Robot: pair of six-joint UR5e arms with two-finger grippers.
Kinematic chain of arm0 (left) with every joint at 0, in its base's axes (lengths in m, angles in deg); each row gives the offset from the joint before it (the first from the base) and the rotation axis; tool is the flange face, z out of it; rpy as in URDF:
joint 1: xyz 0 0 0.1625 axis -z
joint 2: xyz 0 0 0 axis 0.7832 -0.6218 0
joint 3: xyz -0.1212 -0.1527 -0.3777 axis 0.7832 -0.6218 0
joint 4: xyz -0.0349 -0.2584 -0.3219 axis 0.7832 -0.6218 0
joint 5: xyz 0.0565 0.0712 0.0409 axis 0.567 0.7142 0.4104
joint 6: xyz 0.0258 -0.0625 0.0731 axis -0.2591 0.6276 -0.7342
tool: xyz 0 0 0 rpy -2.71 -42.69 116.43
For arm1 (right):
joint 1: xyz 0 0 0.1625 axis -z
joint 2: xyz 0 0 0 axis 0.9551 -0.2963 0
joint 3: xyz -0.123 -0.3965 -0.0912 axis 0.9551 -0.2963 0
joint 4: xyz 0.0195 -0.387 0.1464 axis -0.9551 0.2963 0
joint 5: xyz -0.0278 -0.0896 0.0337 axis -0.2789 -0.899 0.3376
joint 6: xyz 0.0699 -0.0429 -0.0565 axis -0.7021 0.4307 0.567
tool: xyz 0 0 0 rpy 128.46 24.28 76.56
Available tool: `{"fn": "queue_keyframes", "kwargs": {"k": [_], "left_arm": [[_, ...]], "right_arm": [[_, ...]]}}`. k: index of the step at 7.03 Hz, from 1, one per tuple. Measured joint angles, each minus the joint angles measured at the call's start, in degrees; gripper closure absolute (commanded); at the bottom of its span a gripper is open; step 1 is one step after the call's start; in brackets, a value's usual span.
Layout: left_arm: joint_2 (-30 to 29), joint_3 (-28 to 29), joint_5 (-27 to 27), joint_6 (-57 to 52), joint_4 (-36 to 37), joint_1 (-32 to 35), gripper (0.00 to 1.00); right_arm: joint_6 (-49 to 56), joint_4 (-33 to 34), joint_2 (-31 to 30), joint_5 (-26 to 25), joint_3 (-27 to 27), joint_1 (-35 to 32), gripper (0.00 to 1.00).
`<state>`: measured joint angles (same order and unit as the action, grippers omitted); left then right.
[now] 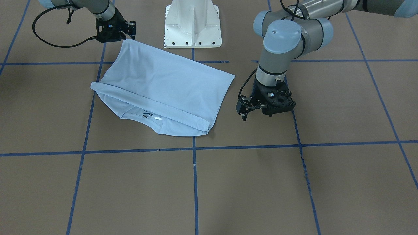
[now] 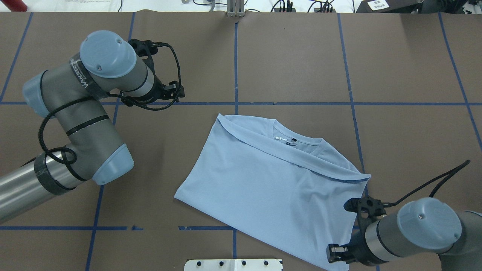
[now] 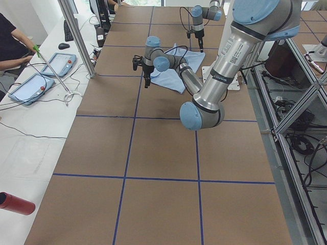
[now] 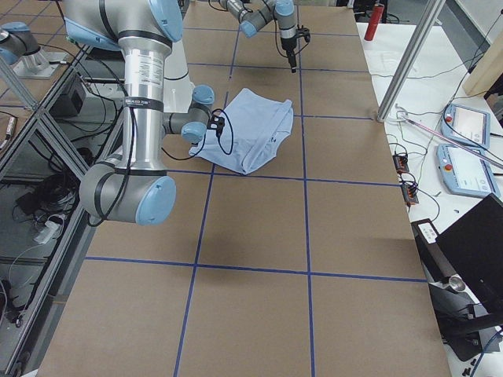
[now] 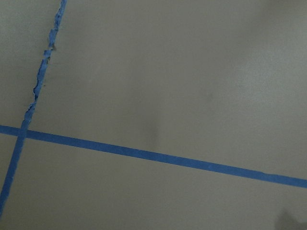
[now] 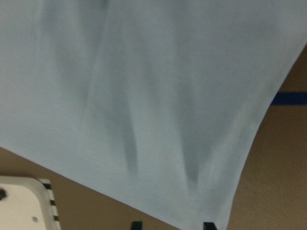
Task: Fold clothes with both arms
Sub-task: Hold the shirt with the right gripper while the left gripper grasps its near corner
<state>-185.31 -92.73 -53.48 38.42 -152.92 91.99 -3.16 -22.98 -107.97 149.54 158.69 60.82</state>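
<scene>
One white pedestal base [image 1: 192, 24] is seen near the T-shirt [image 1: 163, 88], whose corner lies loose below the right gripper [image 1: 125, 36]; the left gripper [image 1: 244, 114], wide open, is kept apart.

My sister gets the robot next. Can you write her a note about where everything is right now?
Right gripper: at the T-shirt's corner near the base, fabric lying loose below its parted fingers; partly open and opening.
Left gripper: off the shirt, over bare table beside the other end; wide open.
Shirt: mid-table, already folded over once, collar showing along the far edge.
Left: the remaining folds; left gripper has no hold on the shirt.
</scene>
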Motion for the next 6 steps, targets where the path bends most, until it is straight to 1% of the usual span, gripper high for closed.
{"fn": "queue_keyframes", "kwargs": {"k": [1, 2, 3, 4, 6], "left_arm": [[1.22, -2.57, -1.9, 3.42, -0.03, -1.5, 0.0], [2.35, -4.58, -2.78, 9.05, -0.05, -4.58, 0.01], [3.31, -5.51, -2.83, 17.02, -0.08, -8.53, 0.01], [3.81, -5.81, -1.49, 25.55, -0.08, -12.93, 0.03], [4.34, -5.82, 2.48, 38.85, -0.05, -19.91, 0.06]], "right_arm": [[-0.09, -0.09, 1.5, 0.04, 1.45, -4.5, 0.0], [-0.1, -0.12, 3.13, 0.09, 2.34, -9.52, 0.0], [-0.05, -0.13, 4.58, 0.07, 2.52, -14.06, 0.0], [0.01, -0.14, 5.98, -0.14, 2.4, -17.04, 0.0], [-0.04, -0.08, 8.57, -0.48, 1.74, -18.95, 0.0]]}}
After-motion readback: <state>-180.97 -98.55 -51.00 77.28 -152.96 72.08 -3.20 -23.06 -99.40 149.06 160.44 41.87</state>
